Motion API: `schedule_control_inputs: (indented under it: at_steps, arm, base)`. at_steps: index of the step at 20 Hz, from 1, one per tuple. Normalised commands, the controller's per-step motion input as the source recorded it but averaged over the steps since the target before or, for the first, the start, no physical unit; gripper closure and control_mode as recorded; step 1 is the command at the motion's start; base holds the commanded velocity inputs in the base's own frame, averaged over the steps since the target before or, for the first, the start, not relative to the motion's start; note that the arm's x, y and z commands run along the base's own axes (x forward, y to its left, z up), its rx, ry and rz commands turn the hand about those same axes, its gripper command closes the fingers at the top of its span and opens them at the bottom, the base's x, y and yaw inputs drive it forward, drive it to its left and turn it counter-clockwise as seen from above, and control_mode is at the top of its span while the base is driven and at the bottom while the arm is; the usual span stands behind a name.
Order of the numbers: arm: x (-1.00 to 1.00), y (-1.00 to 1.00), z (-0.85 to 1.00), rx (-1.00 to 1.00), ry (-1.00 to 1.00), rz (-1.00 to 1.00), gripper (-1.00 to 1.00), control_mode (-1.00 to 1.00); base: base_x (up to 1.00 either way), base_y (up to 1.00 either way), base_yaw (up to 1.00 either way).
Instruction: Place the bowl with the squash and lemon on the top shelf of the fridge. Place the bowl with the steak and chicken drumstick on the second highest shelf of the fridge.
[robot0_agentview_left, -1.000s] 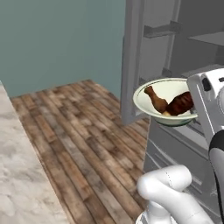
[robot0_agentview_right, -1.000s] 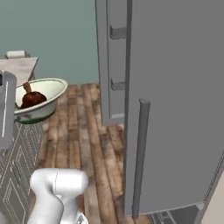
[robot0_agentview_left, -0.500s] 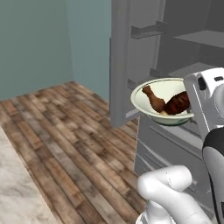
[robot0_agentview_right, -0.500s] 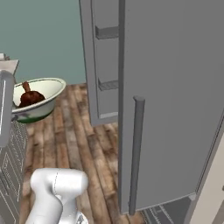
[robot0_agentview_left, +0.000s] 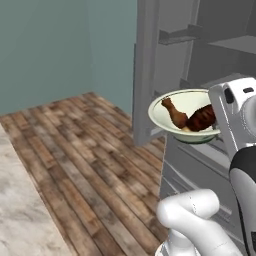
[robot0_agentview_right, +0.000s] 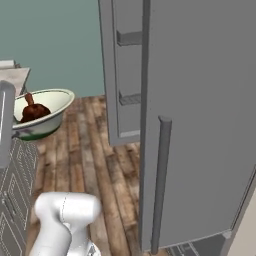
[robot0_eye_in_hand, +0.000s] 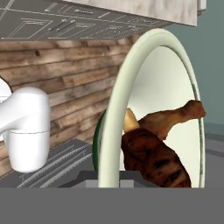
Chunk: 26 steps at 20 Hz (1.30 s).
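On the left, the wooden floor lies far below, so anything dropped would be lost there. In the middle, the bowl with the steak and chicken drumstick is held up in the air by its rim, pinched tight in the nearly closed gripper. The chicken drumstick and the steak could be tipped out if the bowl is tilted. On the right, the bowl could be bumped against the fridge shelves.
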Motion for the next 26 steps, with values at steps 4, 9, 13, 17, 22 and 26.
schedule_control_inputs:
  at_steps: [4, 9, 13, 17, 22, 26]
  arm:
    - [0.00, 0.00, 0.00, 0.00, 0.00, 0.00, 1.00, 1.00]
    - [0.00, 0.00, 0.00, 0.00, 0.00, 0.00, 1.00, 1.00]
    - [0.00, 0.00, 0.00, 0.00, 0.00, 0.00, 1.00, 1.00]
    - [0.00, 0.00, 0.00, 0.00, 0.00, 0.00, 1.00, 1.00]
    - [0.00, 0.00, 0.00, 0.00, 0.00, 0.00, 1.00, 1.00]
    - [0.00, 0.00, 0.00, 0.00, 0.00, 0.00, 1.00, 1.00]
  base:
    - [0.52, 1.00, 0.09]
    - [0.45, 0.92, -0.34]
    - [0.76, 1.00, -0.61]
    - [0.77, 1.00, -0.61]
    - [0.86, 1.00, -0.65]
    - [0.59, 0.93, -0.18]
